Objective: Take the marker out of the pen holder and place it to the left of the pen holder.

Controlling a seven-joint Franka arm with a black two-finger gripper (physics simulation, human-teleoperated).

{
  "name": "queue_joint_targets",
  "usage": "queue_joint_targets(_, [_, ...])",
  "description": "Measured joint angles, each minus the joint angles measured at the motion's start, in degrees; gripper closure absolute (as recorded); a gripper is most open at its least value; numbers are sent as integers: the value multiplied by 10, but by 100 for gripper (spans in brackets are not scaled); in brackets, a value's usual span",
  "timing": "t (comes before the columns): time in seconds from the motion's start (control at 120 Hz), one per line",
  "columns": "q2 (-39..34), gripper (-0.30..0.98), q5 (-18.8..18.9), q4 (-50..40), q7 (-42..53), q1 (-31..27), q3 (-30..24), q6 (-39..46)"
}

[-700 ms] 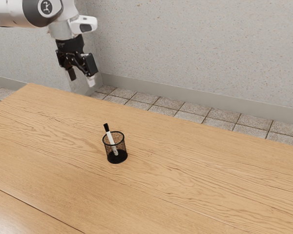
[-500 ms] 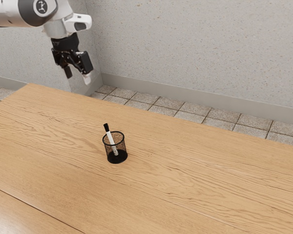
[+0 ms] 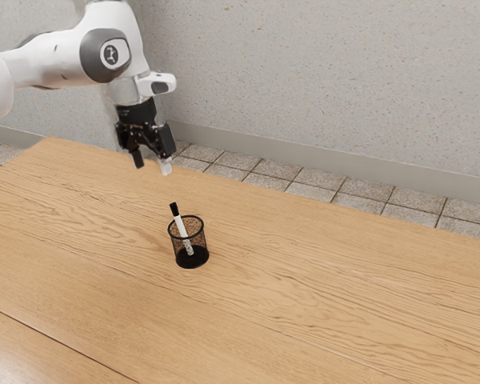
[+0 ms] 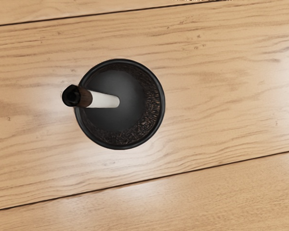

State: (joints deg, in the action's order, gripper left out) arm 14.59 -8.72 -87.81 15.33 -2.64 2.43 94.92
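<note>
hand [image 3: 152,166]: wide, two fingers apart, nothing between them. Above the pen holder [image 3: 207,244], clear of it, off toward the exterior view's left, pointing down.
arm [image 3: 56,62]: white with dark grey joint covers, comes in from the exterior view's left, higher than the pen holder.
marker [image 3: 182,230]: in the pen holder, untouched by the hand. White body, black cap up. Tilted, lower end inside on the base, cap sticking out above the rim and leaning past it on the exterior view's left.
pen holder: round black mesh cup, dark solid base, upright on the surface, marker its one content.
surface [image 3: 320,296]: light wood under and around the pen holder. Dark seams run on both sides of the holder in the wrist view.
floor [image 3: 264,182]: speckled tiles, past the surface's edge behind the pen holder.
wall [image 3: 328,80]: pale, speckled, behind the holder and floor, grey baseboard along its foot.
</note>
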Motion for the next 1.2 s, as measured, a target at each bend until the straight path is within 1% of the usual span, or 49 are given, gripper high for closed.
queue_joint_targets(0.292, [92, 0, -13, 33, 30, -1, 27, 14])
queue_joint_targets(0.483, [141, 0, -17, 64, 50, -1, 29, 26])
queue_joint_targets(0.683, [199, 0, -36, 99, 66, -1, 29, 32])
queue_joint_targets(0.892, [217, 1, -51, 105, 78, -1, 30, 35])
queue_joint_targets(0.942, [218, 9, -52, 106, 81, -1, 30, 36])
queue_joint_targets(1.033, [217, 34, -53, 110, 85, -1, 31, 34])
queue_joint_targets(1.083, [217, 45, -53, 111, 88, -1, 31, 34])
queue_joint_targets(1.142, [217, 55, -53, 111, 90, -1, 31, 33])
queue_joint_targets(1.2, [216, 62, -53, 111, 92, -1, 31, 33])
